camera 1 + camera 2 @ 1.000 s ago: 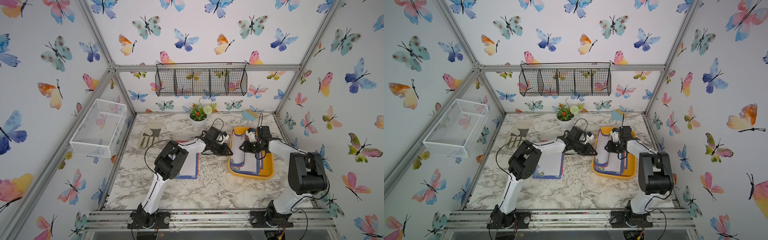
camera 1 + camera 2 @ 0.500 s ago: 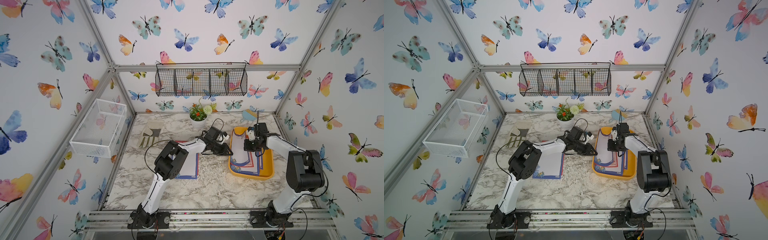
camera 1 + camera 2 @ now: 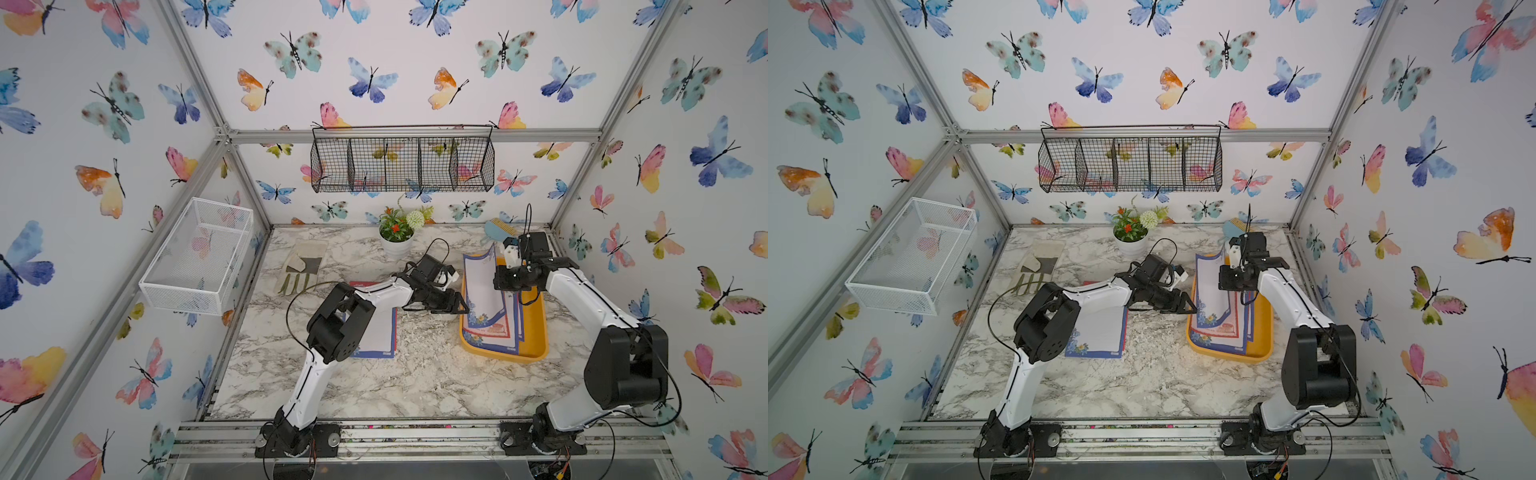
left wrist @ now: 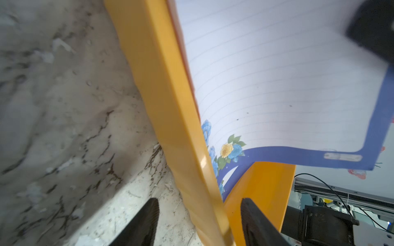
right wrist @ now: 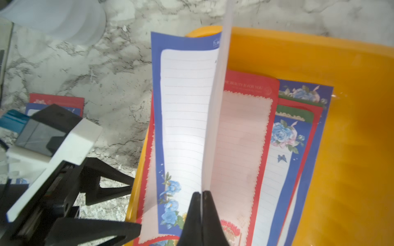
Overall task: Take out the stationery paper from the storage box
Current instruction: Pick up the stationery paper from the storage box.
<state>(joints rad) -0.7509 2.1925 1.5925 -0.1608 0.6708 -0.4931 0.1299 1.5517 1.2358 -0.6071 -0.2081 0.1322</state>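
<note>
The storage box (image 3: 536,332) is a shallow yellow tray on the right of the marble table, seen in both top views. It holds several sheets of stationery paper. My right gripper (image 5: 201,192) is shut on the edge of a blue-bordered sheet (image 5: 185,110) and holds it curled up above a red-bordered sheet (image 5: 241,138). The raised sheet (image 3: 482,286) stands over the tray's left half. My left gripper (image 4: 200,204) is open, one finger on each side of the tray's left wall (image 4: 162,85), holding nothing. Other sheets (image 3: 376,336) lie on the table under the left arm.
A potted plant (image 3: 395,239), a work glove (image 3: 301,266) and a blue brush (image 3: 498,228) lie toward the back. A white mesh basket (image 3: 199,257) hangs on the left wall, a black wire basket (image 3: 401,164) on the back wall. Pale scraps dot the table beside the tray.
My right gripper has shut on the blue-bordered sheet and raised its edge higher. My left gripper's jaws have spread wider at the tray's left wall.
</note>
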